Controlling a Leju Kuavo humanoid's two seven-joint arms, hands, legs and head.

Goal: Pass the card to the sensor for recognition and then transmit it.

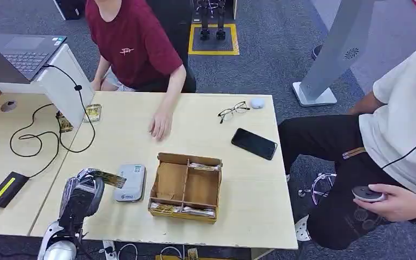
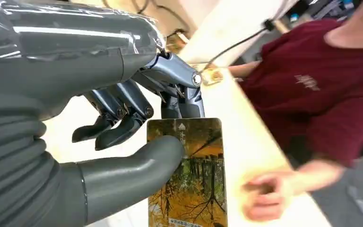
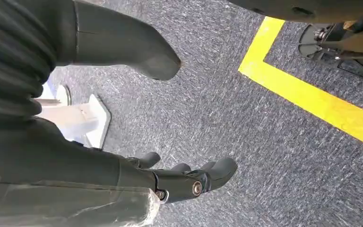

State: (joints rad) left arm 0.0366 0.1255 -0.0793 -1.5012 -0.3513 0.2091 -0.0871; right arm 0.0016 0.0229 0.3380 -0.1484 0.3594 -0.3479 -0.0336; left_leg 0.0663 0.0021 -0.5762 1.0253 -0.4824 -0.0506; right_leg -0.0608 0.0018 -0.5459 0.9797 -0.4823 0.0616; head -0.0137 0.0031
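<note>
Just beside the sensor (image 1: 130,183), the left hand (image 1: 84,196) is pinching the card (image 2: 187,175); the right hand (image 3: 189,182) is hanging released.

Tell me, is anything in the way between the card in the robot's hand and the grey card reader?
Nothing visible is. The left hand holds the card just beside the reader, with no object between them. The wooden box sits on the reader's right.

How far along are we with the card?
Pickup looks done: the left hand pinches the card between thumb and fingers. In hand: it hovers beside the grey sensor. Left: the read, then the handover. The right hand hangs empty over the carpet.
</note>
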